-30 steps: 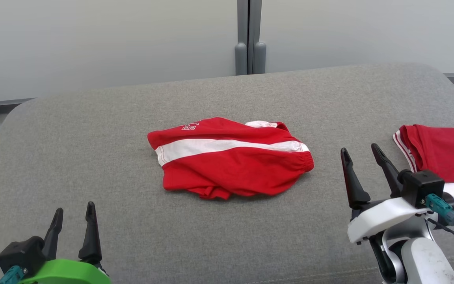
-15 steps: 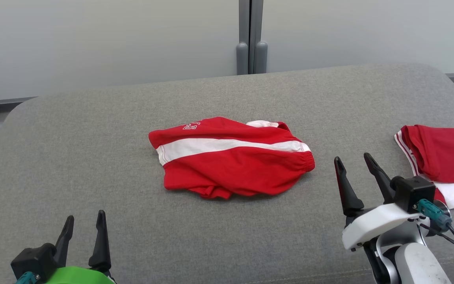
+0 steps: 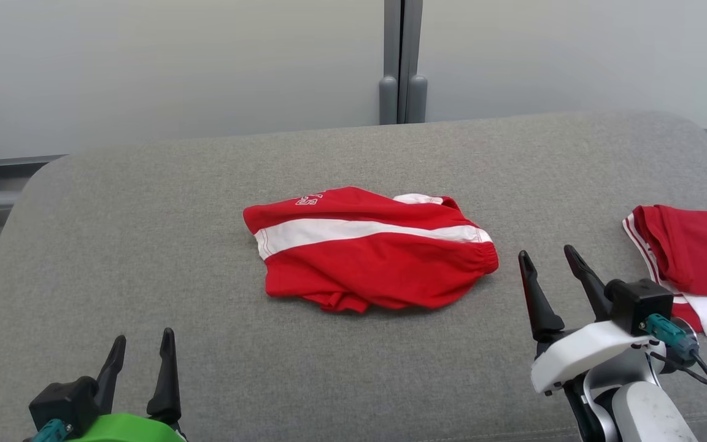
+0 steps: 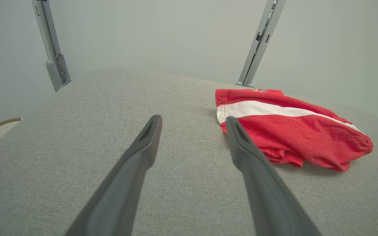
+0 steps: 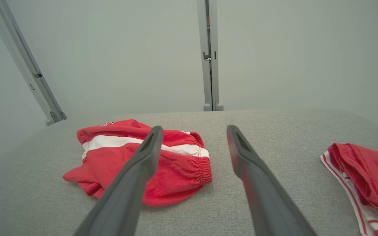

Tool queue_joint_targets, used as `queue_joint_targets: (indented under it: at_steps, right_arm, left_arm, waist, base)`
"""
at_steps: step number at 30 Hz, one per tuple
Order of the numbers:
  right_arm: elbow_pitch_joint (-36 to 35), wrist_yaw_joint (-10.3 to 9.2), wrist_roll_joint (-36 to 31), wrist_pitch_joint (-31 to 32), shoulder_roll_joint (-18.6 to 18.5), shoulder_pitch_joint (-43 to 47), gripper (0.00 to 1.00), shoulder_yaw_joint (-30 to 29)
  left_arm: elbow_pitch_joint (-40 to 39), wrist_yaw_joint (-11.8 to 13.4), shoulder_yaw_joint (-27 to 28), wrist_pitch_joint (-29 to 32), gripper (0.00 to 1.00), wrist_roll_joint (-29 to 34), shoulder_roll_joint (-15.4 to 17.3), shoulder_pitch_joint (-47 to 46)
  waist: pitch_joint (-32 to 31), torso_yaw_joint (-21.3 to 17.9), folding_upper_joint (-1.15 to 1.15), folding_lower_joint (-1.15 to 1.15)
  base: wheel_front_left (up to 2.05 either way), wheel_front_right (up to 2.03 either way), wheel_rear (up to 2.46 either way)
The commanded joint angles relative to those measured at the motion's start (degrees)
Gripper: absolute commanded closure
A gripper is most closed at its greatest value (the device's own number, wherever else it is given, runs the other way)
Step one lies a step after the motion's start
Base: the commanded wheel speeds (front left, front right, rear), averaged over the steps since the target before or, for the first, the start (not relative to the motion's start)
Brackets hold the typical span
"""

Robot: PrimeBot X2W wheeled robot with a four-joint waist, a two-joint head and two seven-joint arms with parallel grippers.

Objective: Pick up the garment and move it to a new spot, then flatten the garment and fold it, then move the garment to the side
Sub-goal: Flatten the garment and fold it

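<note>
The garment (image 3: pixel 370 253) is a pair of red shorts with a white stripe, lying crumpled in the middle of the grey cushion (image 3: pixel 145 233). It also shows in the left wrist view (image 4: pixel 290 127) and the right wrist view (image 5: pixel 116 157). My left gripper (image 3: pixel 143 347) stands open at the lower left, well short of the garment, with nothing between its fingers. My right gripper (image 3: pixel 548 261) is open too, just right of the garment's elastic end and apart from it.
A second red and white garment (image 3: pixel 691 258) lies at the cushion's right edge, also in the right wrist view (image 5: pixel 366 183). A pale wall with a grey post (image 3: pixel 402 61) stands behind. Bare cushion surrounds the shorts on all sides.
The head camera has shifted, so the whole scene sits slightly right and lower. My right gripper has drawn back a little toward me. The garment has not moved.
</note>
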Motion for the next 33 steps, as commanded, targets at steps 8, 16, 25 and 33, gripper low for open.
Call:
queue_joint_targets:
  at_steps: [8,16,25,33]
  right_arm:
    - [0.35,-0.03,0.11,-0.34,-0.02,0.97,0.0,-0.11]
    - [0.42,-0.03,0.22,-0.15,0.0,1.06,0.0,0.22]
    - [-0.05,-0.03,-0.05,0.57,-0.21,0.0,0.0,0.33]
    - [-1.71,-0.03,-0.26,1.69,-1.27,-3.1,0.0,1.48]
  left_arm:
    - [0.99,-1.04,-0.93,0.32,0.0,0.78,-0.23,-1.7]
    - [1.28,-1.28,-1.49,0.48,0.0,1.13,-0.17,-2.41]
    - [2.92,-4.73,-3.87,4.88,0.0,0.28,-1.5,-9.21]
    - [16.35,-11.22,-4.43,12.42,0.0,-6.29,-8.51,-22.66]
  waist:
    - [-0.92,1.58,0.0,0.0]
    - [-1.06,1.72,0.0,0.0]
    - [0.89,1.1,0.0,0.0]
    - [8.32,-1.77,0.0,0.0]
  base:
    - [0.0,0.0,0.0]
    - [0.0,0.0,0.0]
    - [0.0,0.0,0.0]
    - [0.0,0.0,0.0]
